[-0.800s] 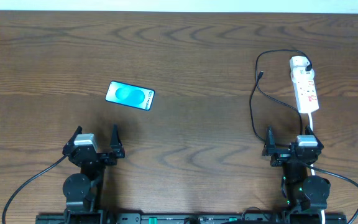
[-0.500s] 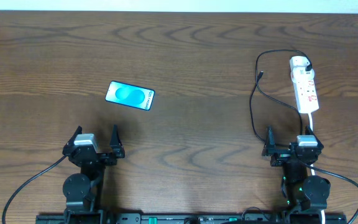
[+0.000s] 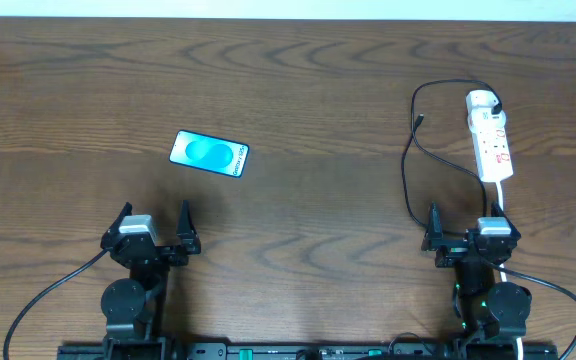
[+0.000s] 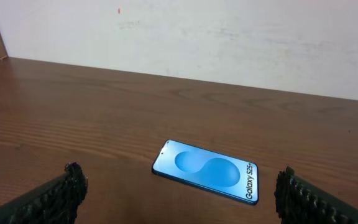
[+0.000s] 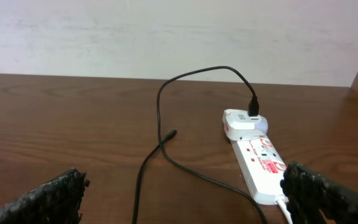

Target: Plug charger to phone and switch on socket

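Note:
The phone (image 3: 209,153) lies flat on the table left of centre, blue screen up; it also shows in the left wrist view (image 4: 207,170), just ahead of the jaws. The white socket strip (image 3: 492,142) lies at the far right, also in the right wrist view (image 5: 263,165). The charger's white plug head (image 3: 481,100) sits in the strip's far end (image 5: 244,122). Its black cable (image 3: 409,170) loops left, and the connector tip (image 3: 421,121) lies loose on the table (image 5: 169,134). My left gripper (image 3: 155,230) is open and empty near the front edge. My right gripper (image 3: 465,232) is open and empty.
The strip's white cord (image 3: 502,205) runs from its near end toward my right arm. A pale wall (image 4: 229,37) rises behind the far table edge. The wooden table (image 3: 308,100) spreads between the phone and the cable.

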Robot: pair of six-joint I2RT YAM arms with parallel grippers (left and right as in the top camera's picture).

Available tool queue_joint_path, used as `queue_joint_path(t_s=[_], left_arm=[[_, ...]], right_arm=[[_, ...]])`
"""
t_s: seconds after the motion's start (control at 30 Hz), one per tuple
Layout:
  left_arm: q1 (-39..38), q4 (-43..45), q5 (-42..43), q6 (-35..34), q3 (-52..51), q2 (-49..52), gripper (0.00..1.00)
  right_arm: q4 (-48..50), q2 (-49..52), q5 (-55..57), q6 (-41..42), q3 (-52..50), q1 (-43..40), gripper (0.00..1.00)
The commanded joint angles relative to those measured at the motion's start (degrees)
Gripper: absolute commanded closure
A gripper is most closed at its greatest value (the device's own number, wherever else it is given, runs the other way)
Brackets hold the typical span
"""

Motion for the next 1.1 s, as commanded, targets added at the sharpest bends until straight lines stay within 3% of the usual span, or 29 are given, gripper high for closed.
queue_joint_path(t_s=[0.0,1.07], left_arm=[[0.2,-2.2,1.0,0.8,-0.8,0.2,0.02],[0.2,-2.2,1.0,0.8,-0.8,0.2,0.02]], right_arm=[[-0.2,-0.4,-0.7,-0.9,-0.1,0.8,0.01],[-0.2,-0.4,-0.7,-0.9,-0.1,0.8,0.01]])
